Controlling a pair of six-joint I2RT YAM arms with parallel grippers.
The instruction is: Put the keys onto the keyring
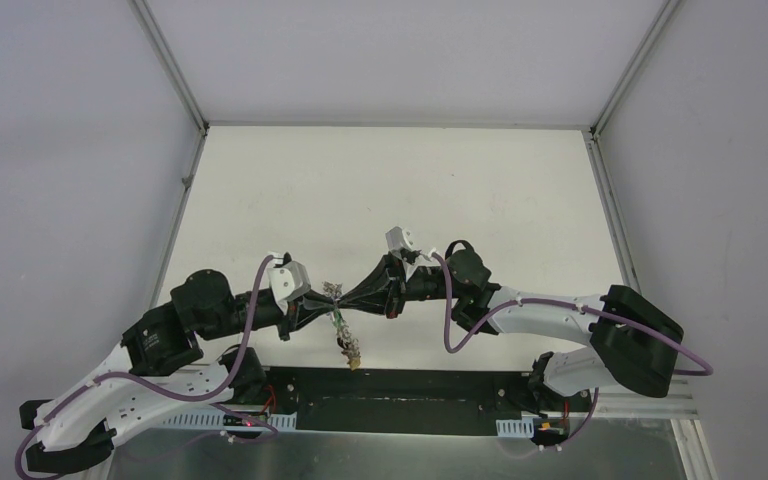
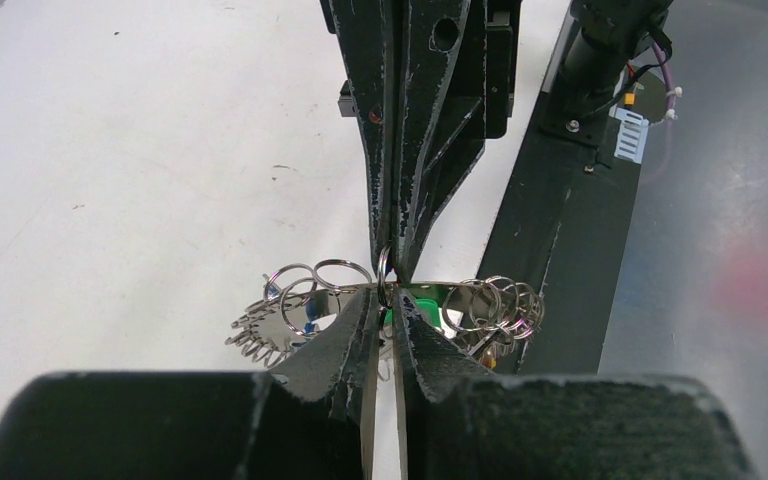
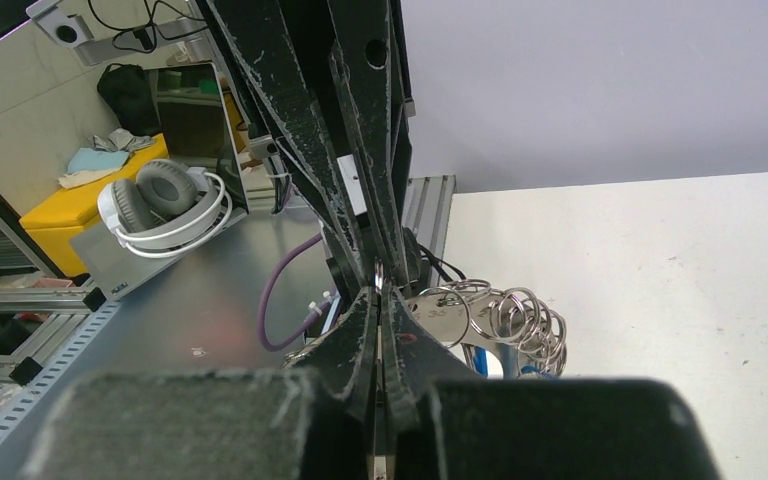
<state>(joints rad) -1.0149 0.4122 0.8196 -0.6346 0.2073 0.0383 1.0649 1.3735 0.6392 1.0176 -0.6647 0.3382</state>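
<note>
Keyring point(image 2: 485, 305) between two pairs of fingers point(image 2: 345, 345)

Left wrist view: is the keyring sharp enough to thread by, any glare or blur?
Left wrist: keyring sharp, rings glinting but readable; left gripper blurs close to the lens. Top external: even light, keyring too small for detail. Right wrist: rings sharp.

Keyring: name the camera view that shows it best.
Left wrist view: the keyring fans out close up, small rings on both sides, a green tag showing. The right wrist view catches the keyring on one side only; the top view makes the keyring a tiny dangling cluster.
</note>
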